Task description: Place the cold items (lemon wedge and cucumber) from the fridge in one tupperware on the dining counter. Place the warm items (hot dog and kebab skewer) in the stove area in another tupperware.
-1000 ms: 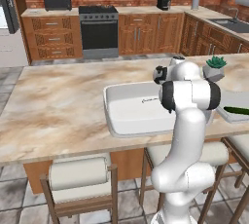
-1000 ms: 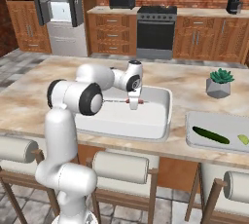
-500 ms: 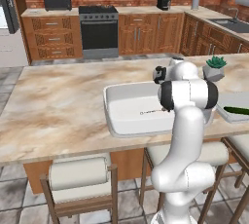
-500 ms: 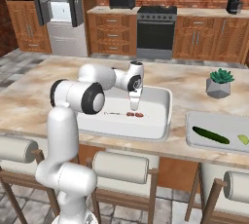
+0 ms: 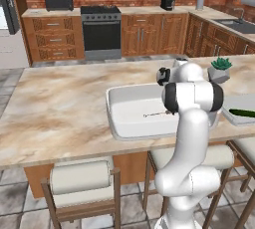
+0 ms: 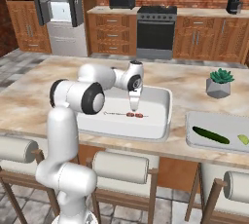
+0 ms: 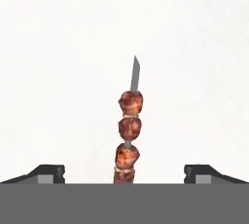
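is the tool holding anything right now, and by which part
Nothing is held. The tool stands open above the kebab skewer, which lies loose on the floor of the white tupperware.

The robot arm (image 6: 73, 135) is white, smooth and shiny, made of fat round tubes joined together. Where the tubes meet there are dark grey rings, like wide bands around a pipe. The biggest joint (image 5: 193, 97) is a round white drum with dark ends. Closer to the gripper (image 6: 134, 107) the arm gets thinner, and a small black block (image 5: 162, 76) sits on the hand just behind it. The gripper is white with two small dark fingertips (image 7: 47, 174), flat and square at the ends.
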{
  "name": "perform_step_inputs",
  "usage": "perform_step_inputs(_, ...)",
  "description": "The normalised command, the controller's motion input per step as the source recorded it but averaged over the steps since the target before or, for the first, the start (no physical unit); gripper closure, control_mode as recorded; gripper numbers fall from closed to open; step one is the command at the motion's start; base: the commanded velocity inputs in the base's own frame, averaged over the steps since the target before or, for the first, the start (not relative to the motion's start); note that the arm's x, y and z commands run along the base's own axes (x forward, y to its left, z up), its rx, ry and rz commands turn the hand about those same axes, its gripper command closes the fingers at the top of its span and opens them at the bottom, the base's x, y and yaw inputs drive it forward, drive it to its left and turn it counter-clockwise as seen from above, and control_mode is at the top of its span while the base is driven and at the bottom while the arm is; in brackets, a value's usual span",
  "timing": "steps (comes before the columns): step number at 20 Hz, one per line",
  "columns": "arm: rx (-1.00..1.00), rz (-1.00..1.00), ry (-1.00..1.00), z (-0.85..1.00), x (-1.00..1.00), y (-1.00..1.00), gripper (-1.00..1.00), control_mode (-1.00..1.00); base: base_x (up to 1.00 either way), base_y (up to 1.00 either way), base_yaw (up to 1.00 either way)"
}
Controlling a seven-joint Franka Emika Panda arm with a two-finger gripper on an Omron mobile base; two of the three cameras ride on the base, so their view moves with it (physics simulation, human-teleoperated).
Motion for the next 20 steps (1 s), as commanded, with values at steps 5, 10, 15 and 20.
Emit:
perform_step_inputs(5, -0.04, 0.19, -0.11, 0.65, -0.88, 0.25, -1.0, -1.0, 0.0, 0.0, 0.0)
perform_step_inputs(10, -0.07, 0.69, -0.07, 0.66, -0.87, 0.42, -1.0, -1.0, 0.0, 0.0, 0.0)
perform_step_inputs(15, -0.01, 0.74, -0.18, 0.68, -0.81, 0.0, -1.0, -1.0, 0.0, 0.0, 0.0)
perform_step_inputs(20, 0.0, 0.57, -0.14, 0.48, -0.96, 0.34, -1.0, -1.0, 0.0, 0.0, 0.0)
